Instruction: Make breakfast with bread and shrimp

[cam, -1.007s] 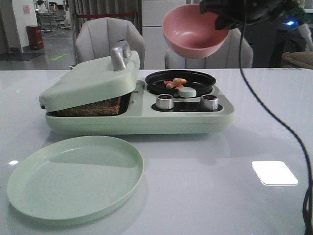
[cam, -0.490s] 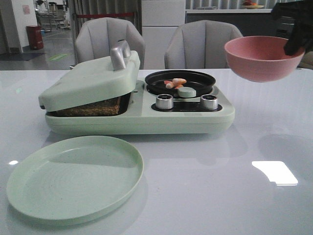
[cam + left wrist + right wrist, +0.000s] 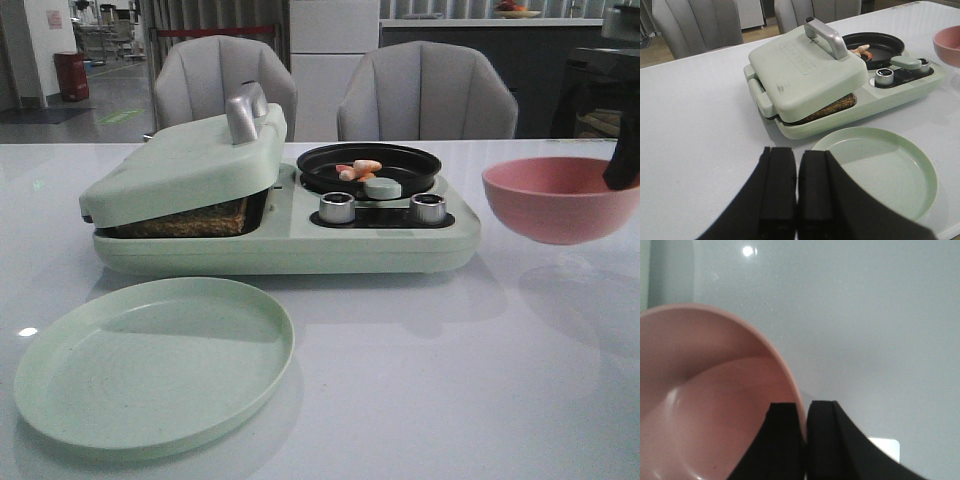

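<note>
The shrimp (image 3: 357, 169) lie in the black round pan (image 3: 368, 165) of the pale green breakfast maker (image 3: 290, 235); they also show in the left wrist view (image 3: 860, 49). The toasted bread (image 3: 190, 220) sits under the half-lowered lid (image 3: 185, 165) and shows in the left wrist view (image 3: 827, 109). My right gripper (image 3: 804, 407) is shut on the rim of the empty pink bowl (image 3: 557, 198), held just above the table at the right. My left gripper (image 3: 797, 155) is shut and empty, above the table near the green plate (image 3: 880, 167).
The empty green plate (image 3: 150, 360) lies at the front left. Two silver knobs (image 3: 337, 208) and a green lever (image 3: 382, 187) sit on the maker's front. Two grey chairs (image 3: 425, 90) stand behind the table.
My right gripper has carried the pink bowl from above the pan down and to the right, turning it upright. The shrimp now lie in the pan. The left arm has not moved.
</note>
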`<action>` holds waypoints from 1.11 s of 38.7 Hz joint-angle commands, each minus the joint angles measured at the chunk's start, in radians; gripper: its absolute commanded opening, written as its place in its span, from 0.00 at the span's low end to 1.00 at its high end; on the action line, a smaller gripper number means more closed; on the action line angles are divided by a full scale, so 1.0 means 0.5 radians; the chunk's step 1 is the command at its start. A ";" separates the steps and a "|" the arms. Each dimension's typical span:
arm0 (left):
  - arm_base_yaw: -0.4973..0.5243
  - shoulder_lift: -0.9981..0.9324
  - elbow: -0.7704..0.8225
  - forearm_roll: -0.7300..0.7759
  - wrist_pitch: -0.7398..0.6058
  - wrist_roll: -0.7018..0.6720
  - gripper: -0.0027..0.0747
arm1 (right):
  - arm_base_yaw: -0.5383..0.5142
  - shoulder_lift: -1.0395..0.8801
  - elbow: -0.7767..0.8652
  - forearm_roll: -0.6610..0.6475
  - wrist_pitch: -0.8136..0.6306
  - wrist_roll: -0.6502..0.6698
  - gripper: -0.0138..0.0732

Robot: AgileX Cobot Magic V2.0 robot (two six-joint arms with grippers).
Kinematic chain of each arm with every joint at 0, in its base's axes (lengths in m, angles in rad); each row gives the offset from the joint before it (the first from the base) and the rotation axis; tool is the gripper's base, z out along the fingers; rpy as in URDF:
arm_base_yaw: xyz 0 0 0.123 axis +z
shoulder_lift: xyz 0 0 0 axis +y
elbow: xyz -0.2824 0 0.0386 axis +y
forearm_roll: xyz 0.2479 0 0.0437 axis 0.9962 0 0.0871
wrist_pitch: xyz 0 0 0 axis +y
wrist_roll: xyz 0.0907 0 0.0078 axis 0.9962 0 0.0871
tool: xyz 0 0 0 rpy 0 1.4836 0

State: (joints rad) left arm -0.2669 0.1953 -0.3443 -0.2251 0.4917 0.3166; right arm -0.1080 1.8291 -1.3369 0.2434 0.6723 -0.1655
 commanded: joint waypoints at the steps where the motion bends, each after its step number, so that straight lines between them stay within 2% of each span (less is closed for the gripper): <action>1: -0.014 0.020 -0.050 -0.021 -0.152 -0.025 0.18 | -0.013 -0.065 -0.051 0.009 -0.081 -0.004 0.32; 7: -0.014 0.020 -0.050 -0.021 -0.152 -0.025 0.18 | -0.013 -0.024 -0.051 0.009 -0.118 -0.020 0.35; 14: -0.014 0.020 -0.050 -0.021 -0.152 -0.025 0.18 | -0.013 -0.006 -0.051 -0.048 -0.130 -0.036 0.47; 21: -0.014 0.020 -0.050 -0.021 -0.152 -0.025 0.18 | -0.013 -0.030 -0.051 -0.213 -0.119 -0.036 0.59; 33: -0.014 0.020 -0.050 -0.021 -0.152 -0.025 0.18 | -0.005 -0.518 -0.053 -0.284 -0.129 -0.125 0.59; 43: -0.014 0.020 -0.050 -0.021 -0.152 -0.025 0.18 | 0.131 -0.920 0.010 -0.227 -0.225 -0.135 0.59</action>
State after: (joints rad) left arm -0.2669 0.1953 -0.3443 -0.2251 0.4917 0.3166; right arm -0.0670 1.4644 -1.3283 0.1155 0.6395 -0.2187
